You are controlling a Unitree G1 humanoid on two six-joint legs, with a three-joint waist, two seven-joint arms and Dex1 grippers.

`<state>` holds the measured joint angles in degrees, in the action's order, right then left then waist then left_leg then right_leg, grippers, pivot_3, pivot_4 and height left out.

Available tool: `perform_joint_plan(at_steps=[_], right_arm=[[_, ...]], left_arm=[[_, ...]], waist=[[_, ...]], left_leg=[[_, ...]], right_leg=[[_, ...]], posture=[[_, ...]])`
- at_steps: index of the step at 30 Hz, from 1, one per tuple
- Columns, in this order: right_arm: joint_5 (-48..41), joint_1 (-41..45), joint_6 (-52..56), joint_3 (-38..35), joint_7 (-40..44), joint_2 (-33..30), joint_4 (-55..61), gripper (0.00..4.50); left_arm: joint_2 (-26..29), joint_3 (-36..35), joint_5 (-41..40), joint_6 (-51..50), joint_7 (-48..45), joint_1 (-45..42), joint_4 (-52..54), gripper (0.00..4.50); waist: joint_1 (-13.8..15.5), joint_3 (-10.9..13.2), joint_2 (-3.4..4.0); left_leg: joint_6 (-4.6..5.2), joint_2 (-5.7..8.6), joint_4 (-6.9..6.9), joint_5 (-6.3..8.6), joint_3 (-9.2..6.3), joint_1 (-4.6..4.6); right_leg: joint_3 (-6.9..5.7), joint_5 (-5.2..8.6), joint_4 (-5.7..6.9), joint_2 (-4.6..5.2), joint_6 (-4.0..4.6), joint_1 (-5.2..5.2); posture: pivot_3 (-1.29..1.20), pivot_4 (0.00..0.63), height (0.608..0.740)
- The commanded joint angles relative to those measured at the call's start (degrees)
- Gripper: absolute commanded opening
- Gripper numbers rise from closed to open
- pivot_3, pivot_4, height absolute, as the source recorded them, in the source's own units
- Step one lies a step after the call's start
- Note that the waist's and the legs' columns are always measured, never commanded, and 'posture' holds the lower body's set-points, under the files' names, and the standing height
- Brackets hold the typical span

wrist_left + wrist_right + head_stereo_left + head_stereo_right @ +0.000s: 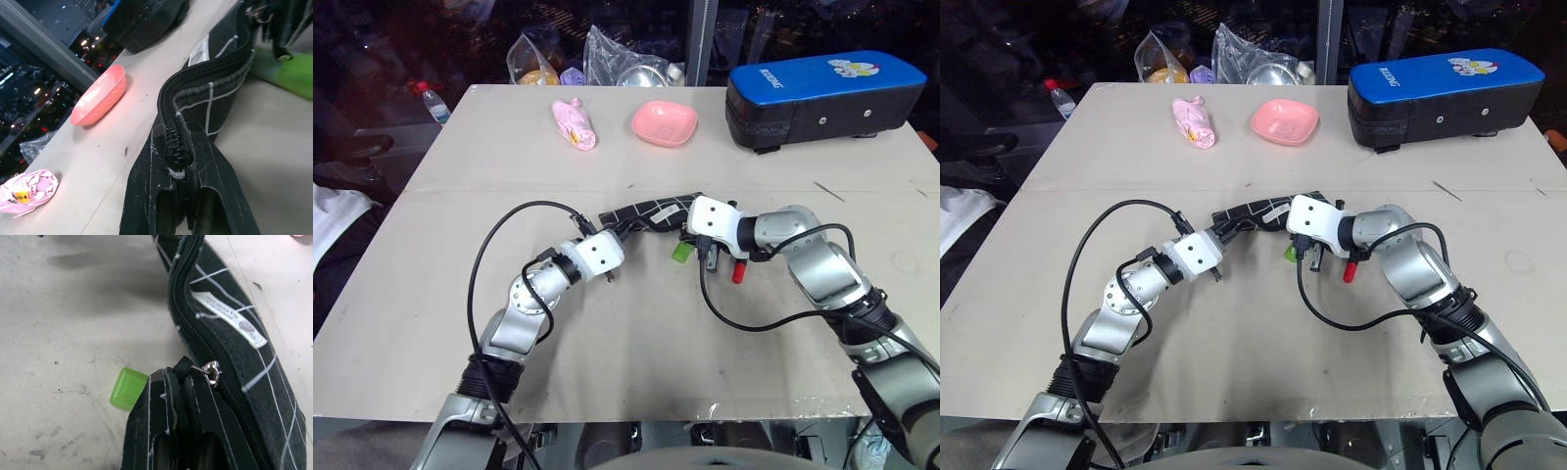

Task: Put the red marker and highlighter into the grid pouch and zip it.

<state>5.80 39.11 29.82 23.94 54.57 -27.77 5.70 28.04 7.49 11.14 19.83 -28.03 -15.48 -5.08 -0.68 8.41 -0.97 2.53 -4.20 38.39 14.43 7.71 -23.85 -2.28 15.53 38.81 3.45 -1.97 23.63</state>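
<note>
1. Stood at the far right of the table (431,323): a black case with a blue top (822,98).
2. Sat left of that case: a pink dish (664,122).
3. Lay further left: a pink wrapped packet (574,124).
4. Rested beyond the far edge: clear plastic bags (607,54) and a bottle (432,101).

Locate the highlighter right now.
The highlighter lies on the table mid-scene in the head views, right under the right gripper, beside the grid pouch.
</note>
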Motion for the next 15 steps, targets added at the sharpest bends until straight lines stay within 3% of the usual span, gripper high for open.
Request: perform_joint_plan(at_steps=[1,15], right_arm=[[-0.54,2.38,-1.45,0.46,0.16,1.71,0.57,0.02],[-1.98,3.24,-0.99,0.72,2.74,3.21,0.80,0.02]], left_arm=[[-0.63,0.61,-0.53,0.99,0.06,0.33,4.06,0.00],[-1.52,-2.89,0.81,-0.93,5.15,0.71,5.41,0.00]], waist=[[0.01,0.00,0.00],[0.00,0.00,0.00]], left_leg=[[0.00,0.00,0.00,0.00,-0.01,0.00],[0.00,-0.01,0.00,0.00,0.00,0.00]], right_leg=[[-0.01,0.00,0.00,0.00,0.00,0.00],[-0.01,0.00,0.00,0.01,0.00,0.00]], posture=[[0.00,0.150,0.740],[0.00,0.150,0.740]])
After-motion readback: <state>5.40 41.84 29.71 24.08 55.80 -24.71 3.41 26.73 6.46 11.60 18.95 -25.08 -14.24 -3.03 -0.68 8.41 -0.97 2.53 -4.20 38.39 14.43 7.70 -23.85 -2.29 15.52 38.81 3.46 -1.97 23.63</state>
